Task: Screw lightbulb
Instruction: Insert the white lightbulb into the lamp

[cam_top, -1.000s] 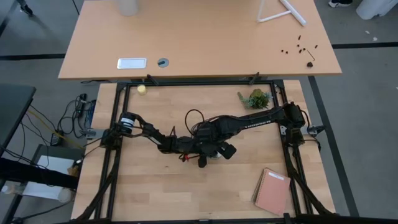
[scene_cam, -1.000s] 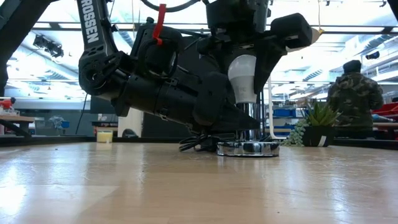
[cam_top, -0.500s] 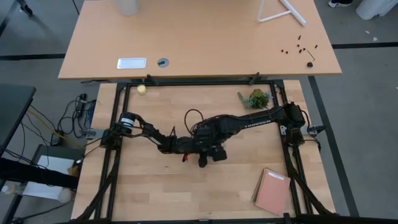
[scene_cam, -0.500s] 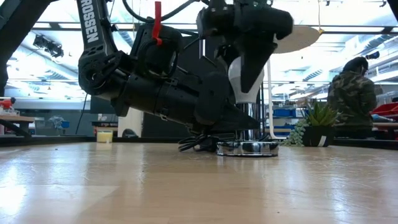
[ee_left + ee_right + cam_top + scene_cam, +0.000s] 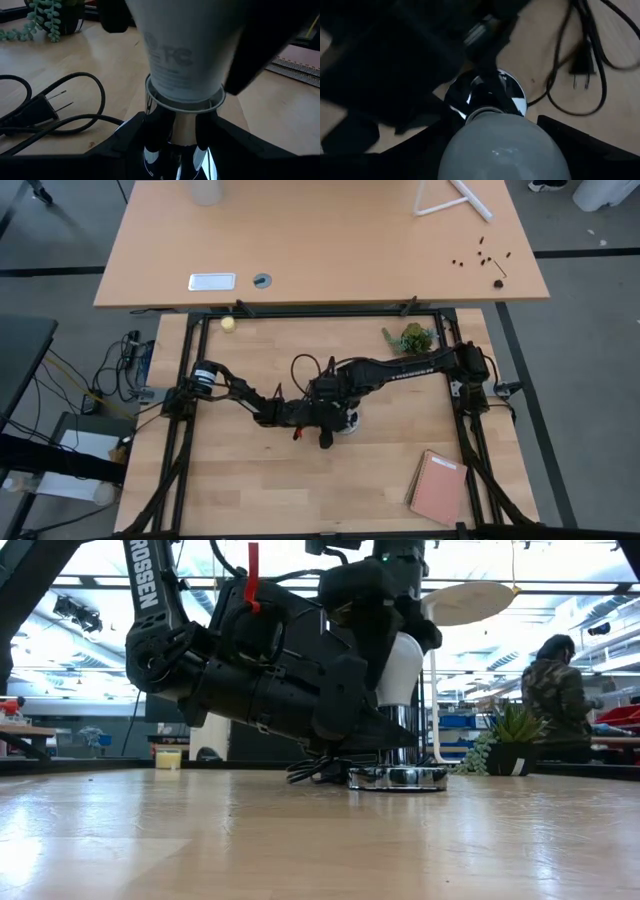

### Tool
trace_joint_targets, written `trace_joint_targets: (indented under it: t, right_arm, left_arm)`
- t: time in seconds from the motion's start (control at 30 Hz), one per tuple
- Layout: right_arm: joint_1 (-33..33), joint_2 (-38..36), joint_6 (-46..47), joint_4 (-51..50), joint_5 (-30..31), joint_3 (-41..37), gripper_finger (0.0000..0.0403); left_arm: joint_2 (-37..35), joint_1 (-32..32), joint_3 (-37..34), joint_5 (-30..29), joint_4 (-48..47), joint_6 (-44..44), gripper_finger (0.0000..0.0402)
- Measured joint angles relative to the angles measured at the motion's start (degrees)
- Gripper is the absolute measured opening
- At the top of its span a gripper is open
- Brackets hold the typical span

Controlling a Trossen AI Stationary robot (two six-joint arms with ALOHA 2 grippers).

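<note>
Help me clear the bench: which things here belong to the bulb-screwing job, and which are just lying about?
In the job:
- lightbulb
- silver socket base with black cord
- left gripper, right gripper

Lying about:
- potted plant
- notebook
- small yellowish cylinder

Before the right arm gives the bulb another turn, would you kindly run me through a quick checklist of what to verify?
1. Bulb upright in the socket: ok, it stands straight in the low view.
2. Left gripper steadying the socket stem: ok, fingers sit either side.
3. Right gripper over the bulb: ok, fingers flank the glass; firm grip: cannot tell.
4. Thread fully seated: cannot tell, base hidden.
5. Cord clear of the fingers: ok, it lies off to the side.
6. Plug unplugged: ok, prongs bare on the table.
</note>
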Motion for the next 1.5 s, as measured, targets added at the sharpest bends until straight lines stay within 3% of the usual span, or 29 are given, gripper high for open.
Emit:
trace_joint_targets:
  t: [0.2, 0.63, 0.87, 1.3, 1.5]
  right_arm:
    - [-0.6, 0.0, -21.7, 0.3, -2.6, 1.6, 0.0299]
    - [1.5, -0.1, -62.8, 0.5, -3.5, 1.9, 0.0395]
    - [2.2, -0.1, -83.7, -1.0, 0.9, 1.8, 0.0372]
    - [1.7, 0.3, -82.0, -1.6, -1.0, 1.8, 0.0268]
    - [1.7, 0.3, -71.5, -1.3, -1.1, 1.2, 0.0269]
  left_arm:
    - [0.0, 0.0, 0.0, 0.0, -0.1, 0.0, 0.0191]
    - [0.0, 0.0, 0.0, 0.3, -0.4, 0.3, 0.0191]
    - [0.0, 0.0, 0.0, 0.3, -0.4, 0.5, 0.0191]
    - [0.0, 0.0, 0.0, 0.6, -0.6, 0.4, 0.0191]
    - [0.0, 0.0, 0.1, 0.6, -0.8, 0.4, 0.0191]
